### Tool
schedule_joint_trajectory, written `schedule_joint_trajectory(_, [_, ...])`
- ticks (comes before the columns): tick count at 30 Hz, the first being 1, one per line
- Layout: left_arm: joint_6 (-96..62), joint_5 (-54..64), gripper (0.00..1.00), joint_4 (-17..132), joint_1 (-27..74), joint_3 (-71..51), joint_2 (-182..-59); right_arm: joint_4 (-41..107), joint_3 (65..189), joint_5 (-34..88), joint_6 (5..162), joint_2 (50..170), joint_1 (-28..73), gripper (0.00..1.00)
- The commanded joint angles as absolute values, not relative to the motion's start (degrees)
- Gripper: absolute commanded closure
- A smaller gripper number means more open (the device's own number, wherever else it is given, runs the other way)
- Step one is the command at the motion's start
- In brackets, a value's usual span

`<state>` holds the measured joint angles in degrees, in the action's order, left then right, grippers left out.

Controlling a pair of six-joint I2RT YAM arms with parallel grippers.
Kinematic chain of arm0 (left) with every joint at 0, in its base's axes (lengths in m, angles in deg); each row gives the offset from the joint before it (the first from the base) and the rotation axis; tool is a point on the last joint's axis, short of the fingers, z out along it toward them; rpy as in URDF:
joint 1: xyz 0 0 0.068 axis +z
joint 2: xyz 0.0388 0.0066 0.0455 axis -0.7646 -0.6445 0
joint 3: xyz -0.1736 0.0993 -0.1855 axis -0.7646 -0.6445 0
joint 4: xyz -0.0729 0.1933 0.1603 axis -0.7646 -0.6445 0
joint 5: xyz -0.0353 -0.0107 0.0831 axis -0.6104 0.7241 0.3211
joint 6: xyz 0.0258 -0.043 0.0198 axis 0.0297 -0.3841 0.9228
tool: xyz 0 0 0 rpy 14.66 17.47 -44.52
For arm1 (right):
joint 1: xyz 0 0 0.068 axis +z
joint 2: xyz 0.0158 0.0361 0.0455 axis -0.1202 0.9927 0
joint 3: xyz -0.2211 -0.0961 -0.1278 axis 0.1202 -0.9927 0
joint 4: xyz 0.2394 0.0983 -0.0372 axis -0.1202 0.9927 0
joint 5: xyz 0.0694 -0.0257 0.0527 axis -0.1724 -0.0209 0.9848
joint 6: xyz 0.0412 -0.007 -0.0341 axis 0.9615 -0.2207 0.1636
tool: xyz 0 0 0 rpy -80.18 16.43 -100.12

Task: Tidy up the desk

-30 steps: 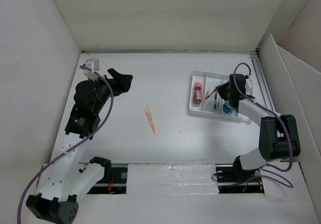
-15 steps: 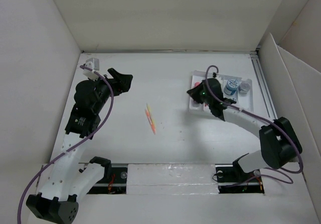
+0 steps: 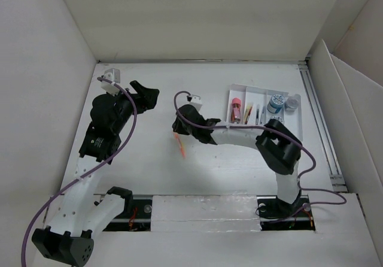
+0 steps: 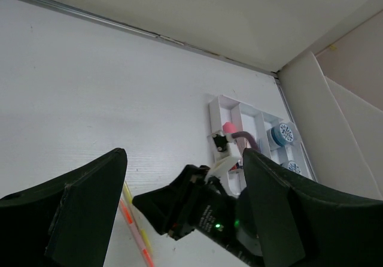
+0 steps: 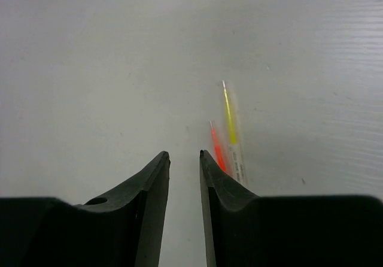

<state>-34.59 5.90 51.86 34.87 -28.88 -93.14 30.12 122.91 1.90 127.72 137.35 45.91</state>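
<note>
The desk (image 3: pixel 239 165) is a white tabletop with white walls round it. Two thin pens, one orange (image 5: pixel 218 151) and one yellow (image 5: pixel 229 118), lie side by side at its middle (image 3: pixel 180 145). My right gripper (image 3: pixel 178 126) hovers just above their far ends; its jaws stand a narrow gap apart with nothing between them (image 5: pixel 184 154), and the pens lie just right of the right finger. My left gripper (image 3: pixel 147 96) is wide open and empty at the far left (image 4: pixel 184 154). It looks across at the right gripper and the pens (image 4: pixel 127 212).
A small white compartment tray (image 3: pixel 294 122) stands at the back right and holds a pink-red item (image 3: pixel 236 109), several pens (image 3: pixel 257 114) and two round blue-lidded jars (image 3: pixel 275 103). The tray also shows in the left wrist view (image 4: pixel 214 108). A metal rail (image 3: pixel 317 117) runs along the desk's right edge.
My right arm has swung left from the tray across the desk to the orange and yellow pens. The left arm has barely moved.
</note>
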Motion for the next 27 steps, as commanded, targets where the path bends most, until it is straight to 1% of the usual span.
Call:
schedule_joint_trajectory(1, [-33.81, 5.26, 0.26, 54.64, 34.75, -28.79, -92.38, 38.02, 132.11, -4.7, 125.15, 143.09, 47.84, 0.67])
schedule_joint_trajectory(5, [-33.72, 5.96, 0.26, 54.2, 34.75, -28.61, -91.51, 41.37, 137.57, -8.3, 124.62, 148.2, 49.08, 0.67])
schedule_joint_trajectory(6, [-33.55, 6.23, 0.26, 54.46, 34.75, -28.96, -90.98, 43.29, 138.8, -11.27, 124.88, 149.26, 49.08, 0.67])
schedule_joint_trajectory(12, [-33.63, 5.53, 0.26, 54.46, 34.75, -28.87, -91.15, 42.43, 137.93, -15.33, 124.79, 149.1, 49.61, 0.68])
schedule_joint_trajectory(17, [-33.63, 5.35, 0.26, 54.37, 34.75, -28.7, -91.24, 41.2, 137.67, -15.52, 124.44, 149.36, 49.61, 0.68])
schedule_joint_trajectory(22, [-33.63, 5.79, 0.26, 54.37, 34.75, -28.79, -91.41, 44.63, 140.22, -14.82, 124.62, 153.04, 49.61, 0.68])
schedule_joint_trajectory(27, [-33.72, 5.44, 0.26, 54.38, 34.75, -28.79, -91.68, 44.54, 139.95, -14.02, 124.71, 153.32, 49.61, 0.68])
